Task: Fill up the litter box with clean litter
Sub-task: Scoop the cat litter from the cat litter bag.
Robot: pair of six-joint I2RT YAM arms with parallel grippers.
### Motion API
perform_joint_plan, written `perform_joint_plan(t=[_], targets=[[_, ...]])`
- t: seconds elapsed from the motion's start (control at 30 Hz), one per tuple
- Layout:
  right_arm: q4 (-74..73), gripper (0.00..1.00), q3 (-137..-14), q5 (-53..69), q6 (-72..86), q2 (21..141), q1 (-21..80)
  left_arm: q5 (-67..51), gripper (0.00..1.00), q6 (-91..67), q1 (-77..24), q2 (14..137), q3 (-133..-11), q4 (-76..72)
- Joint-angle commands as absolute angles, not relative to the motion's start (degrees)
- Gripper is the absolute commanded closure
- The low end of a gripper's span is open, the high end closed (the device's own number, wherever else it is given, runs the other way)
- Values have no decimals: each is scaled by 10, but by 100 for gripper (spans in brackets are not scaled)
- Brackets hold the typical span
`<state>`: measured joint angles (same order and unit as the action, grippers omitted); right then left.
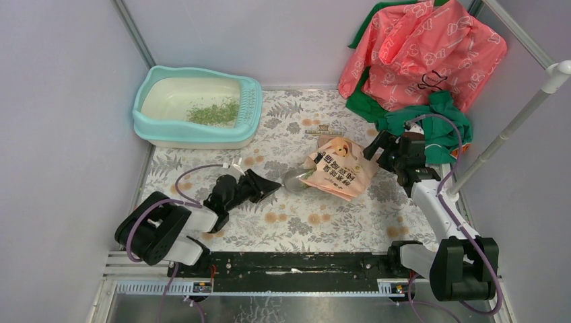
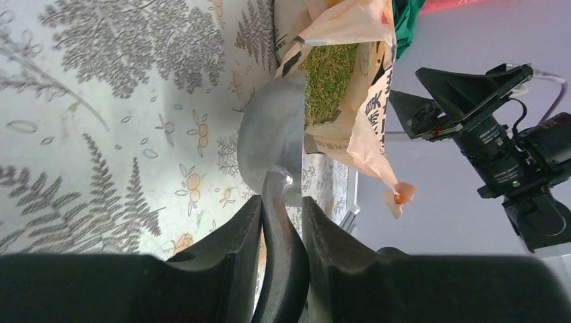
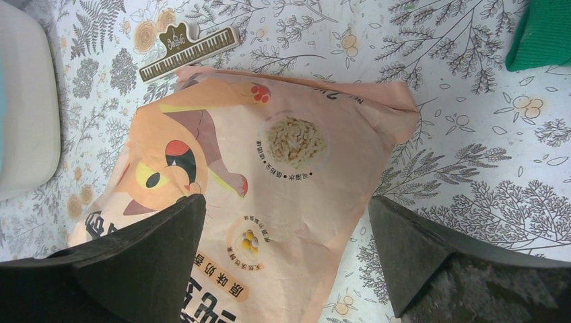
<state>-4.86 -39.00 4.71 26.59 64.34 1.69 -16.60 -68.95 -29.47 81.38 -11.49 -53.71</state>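
The turquoise litter box (image 1: 250, 108) with its cream pan stands at the back left, a thin patch of green clean litter (image 1: 214, 112) on its floor. An orange printed bag (image 1: 340, 169) lies mid-table, its open mouth showing green litter (image 2: 328, 75). My left gripper (image 1: 271, 186) is shut on the handle of a grey metal scoop (image 2: 271, 138), whose bowl sits at the bag's mouth. My right gripper (image 3: 286, 202) hangs open over the bag (image 3: 283, 155), its fingers straddling the bag's far end without touching it.
A pink-and-green cloth bag (image 1: 417, 54) is heaped at the back right, with green fabric (image 3: 542, 33) close to my right arm. A toothed bag clip (image 3: 188, 50) lies on the floral mat behind the litter bag. Walls close in on the left, right and back.
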Motion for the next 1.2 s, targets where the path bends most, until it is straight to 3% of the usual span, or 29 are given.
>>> perform_joint_plan(t=[0.0, 0.3, 0.4, 0.77, 1.17], targets=[[-41, 1, -392, 65, 260, 633, 15, -146, 100, -732, -281, 820, -74, -646], [-35, 1, -389, 72, 264, 635, 15, -180, 100, -806, -261, 996, -36, -919], [-37, 1, -389, 70, 261, 634, 15, -185, 100, -806, -262, 1033, -51, -925], [-33, 1, -389, 77, 260, 633, 15, -156, 100, -822, -234, 943, -1, -923], [-31, 1, -390, 85, 260, 634, 16, -216, 100, -872, -134, 833, 41, -880]])
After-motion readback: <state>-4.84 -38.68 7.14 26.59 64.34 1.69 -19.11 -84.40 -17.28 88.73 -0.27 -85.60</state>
